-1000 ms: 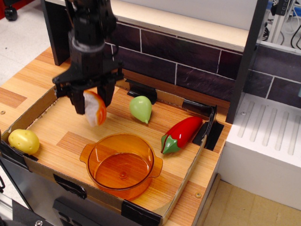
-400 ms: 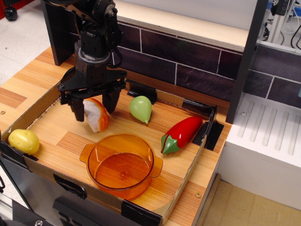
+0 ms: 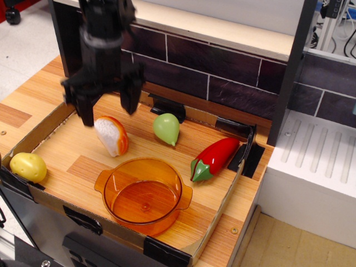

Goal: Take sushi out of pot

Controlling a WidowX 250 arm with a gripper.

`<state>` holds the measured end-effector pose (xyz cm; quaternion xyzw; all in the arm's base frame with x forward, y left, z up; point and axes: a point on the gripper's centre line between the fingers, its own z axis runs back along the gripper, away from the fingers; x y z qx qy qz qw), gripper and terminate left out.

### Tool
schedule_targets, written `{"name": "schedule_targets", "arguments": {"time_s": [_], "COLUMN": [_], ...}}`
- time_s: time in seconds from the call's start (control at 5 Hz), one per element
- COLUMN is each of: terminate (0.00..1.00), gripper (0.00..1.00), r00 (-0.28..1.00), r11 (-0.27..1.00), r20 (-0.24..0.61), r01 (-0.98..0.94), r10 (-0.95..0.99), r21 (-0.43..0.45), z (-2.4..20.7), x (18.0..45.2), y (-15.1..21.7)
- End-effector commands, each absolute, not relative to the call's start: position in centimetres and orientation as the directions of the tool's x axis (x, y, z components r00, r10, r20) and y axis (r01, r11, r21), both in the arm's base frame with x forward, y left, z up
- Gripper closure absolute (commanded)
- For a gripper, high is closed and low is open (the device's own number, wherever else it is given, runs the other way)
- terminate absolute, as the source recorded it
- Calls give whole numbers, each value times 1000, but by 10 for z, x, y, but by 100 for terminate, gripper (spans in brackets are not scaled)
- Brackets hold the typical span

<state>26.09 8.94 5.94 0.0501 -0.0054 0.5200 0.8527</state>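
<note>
Spread wide and empty, my black two-fingered gripper (image 3: 107,105) now hangs above the white bumpy-rice sushi piece with its smooth orange strip (image 3: 112,135), no longer touching it. A moment ago my fingers were down around that piece, and a second ago I was carrying it in the air; since then I have let go and lifted clear. The sushi lies on the wooden floor of the shallow cardboard-edged tray (image 3: 61,156), just behind and to the left of the round transparent orange plastic pot with two flat side handles (image 3: 144,194), apart from its rim. The pot looks bare inside.

I judge the task done: the sushi is out and at rest, and I only need to pull away. The yellow potato toy (image 3: 28,167), pale green pear-shaped toy (image 3: 166,128) and red pepper toy (image 3: 213,158) sit where they were.
</note>
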Motion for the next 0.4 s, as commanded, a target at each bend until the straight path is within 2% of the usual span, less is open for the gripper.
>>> {"name": "schedule_targets", "arguments": {"time_s": [0.0,0.2], "terminate": [0,100], "gripper": [0,0], "r00": [467,467], "r11": [467,467], "r20": [98,98], "r01": [-884,-884], "r10": [879,879], "r21": [31,31], "z": [108,108], "x": [270,270], "y": [94,94]}}
